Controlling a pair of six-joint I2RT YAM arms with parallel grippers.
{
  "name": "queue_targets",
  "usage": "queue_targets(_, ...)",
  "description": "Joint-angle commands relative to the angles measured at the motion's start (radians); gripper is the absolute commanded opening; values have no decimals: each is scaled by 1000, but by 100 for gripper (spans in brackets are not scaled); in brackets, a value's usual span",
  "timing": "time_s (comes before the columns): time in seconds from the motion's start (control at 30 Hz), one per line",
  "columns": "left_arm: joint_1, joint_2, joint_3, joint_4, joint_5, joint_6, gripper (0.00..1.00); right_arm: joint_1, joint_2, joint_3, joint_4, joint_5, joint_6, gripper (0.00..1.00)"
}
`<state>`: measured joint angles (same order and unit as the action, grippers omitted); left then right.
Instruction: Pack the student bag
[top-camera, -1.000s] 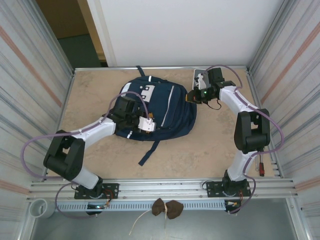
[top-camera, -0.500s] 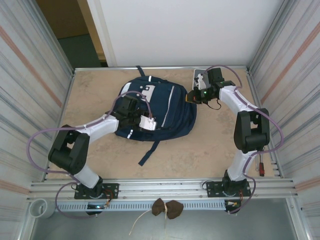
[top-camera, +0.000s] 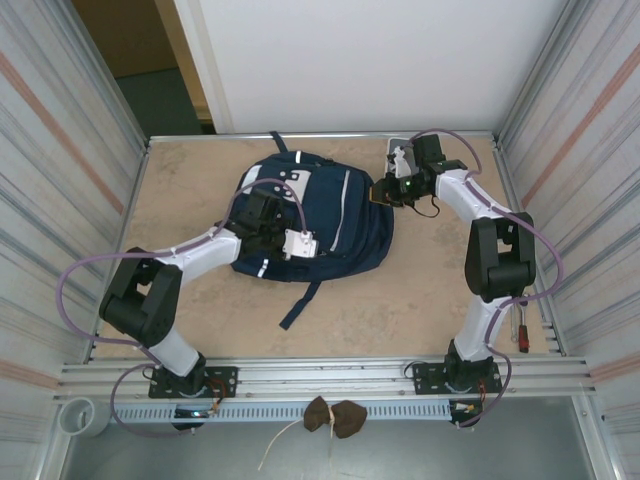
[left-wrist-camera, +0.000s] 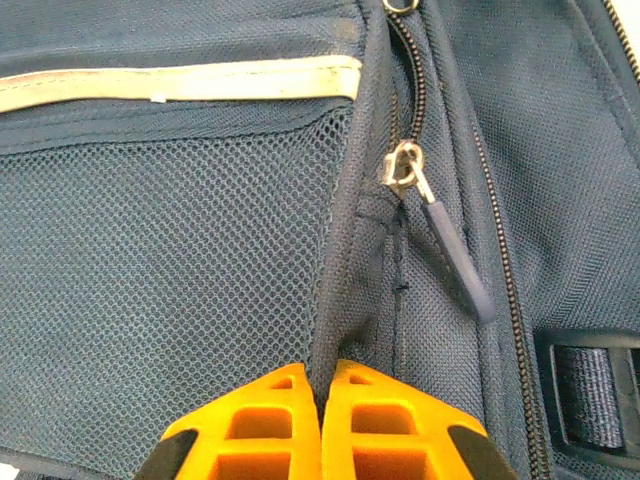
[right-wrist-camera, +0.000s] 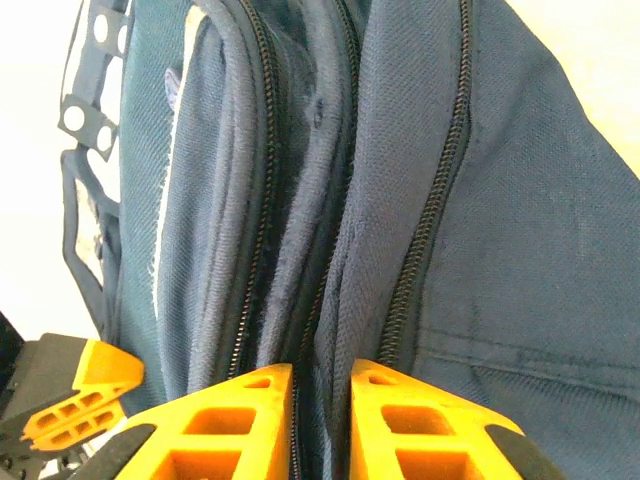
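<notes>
The student bag (top-camera: 345, 215), navy blue with white patches, lies flat in the middle of the table. My left gripper (top-camera: 262, 212) is at the bag's left side. In the left wrist view the left gripper (left-wrist-camera: 322, 372) is shut on a raised fold of the bag's fabric (left-wrist-camera: 350, 290), beside the mesh side pocket (left-wrist-camera: 170, 280). A zipper pull (left-wrist-camera: 405, 170) hangs just above it. My right gripper (top-camera: 384, 193) is at the bag's right edge. In the right wrist view the right gripper (right-wrist-camera: 320, 372) has its fingers slightly apart around a zipper edge of the bag (right-wrist-camera: 340, 250).
One dark strap (top-camera: 298, 303) trails from the bag toward the near edge. A small white-grey box (top-camera: 396, 150) sits at the back right, behind my right wrist. A red-handled tool (top-camera: 522, 335) lies by the right wall. Corrugated walls close in both sides.
My left gripper has closed onto the fold by the mesh pocket, after moving slightly toward the back. My right gripper's fingers have parted a little; that arm has barely moved.
</notes>
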<state>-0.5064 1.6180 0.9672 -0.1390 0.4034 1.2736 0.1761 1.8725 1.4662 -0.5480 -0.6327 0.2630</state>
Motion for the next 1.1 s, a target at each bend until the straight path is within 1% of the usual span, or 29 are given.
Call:
queue_targets(0.0, 2, -7, 39, -100, 35, -108, 0, 7, -33, 45, -27, 51, 15, 31)
queue_targets(0.1, 12, -27, 44, -111, 62, -191, 0, 8, -80, 36, -66, 151, 20, 40)
queue_targets(0.17, 21, -40, 41, -100, 82, -253, 0, 12, -134, 0, -70, 219, 33, 44)
queue_targets(0.33, 43, -62, 26, -66, 149, -384, 0, 54, -332, -166, -4, 366, 68, 49)
queue_targets(0.4, 52, -70, 14, -42, 171, -424, 0, 105, -421, -249, 49, 424, 79, 51)
queue_targets(0.47, 64, -81, 7, -28, 200, -464, 0, 183, -516, -359, 137, 473, 89, 52)
queue_targets(0.6, 77, -90, 5, -5, 253, -525, 0, 358, -625, -527, 338, 516, 112, 54)
queue_targets(0.7, 84, -92, 6, 9, 282, -556, 0, 494, -629, -601, 479, 591, 134, 54)
queue_targets(0.8, 92, -87, 10, 19, 312, -575, 0, 613, -586, -659, 612, 698, 154, 52)
queue_targets(0.93, 95, -86, 15, 22, 323, -577, 0, 711, -504, -688, 720, 853, 216, 51)
queue_targets(1.07, 97, -89, 13, 22, 322, -573, 0, 769, -425, -655, 744, 976, 242, 50)
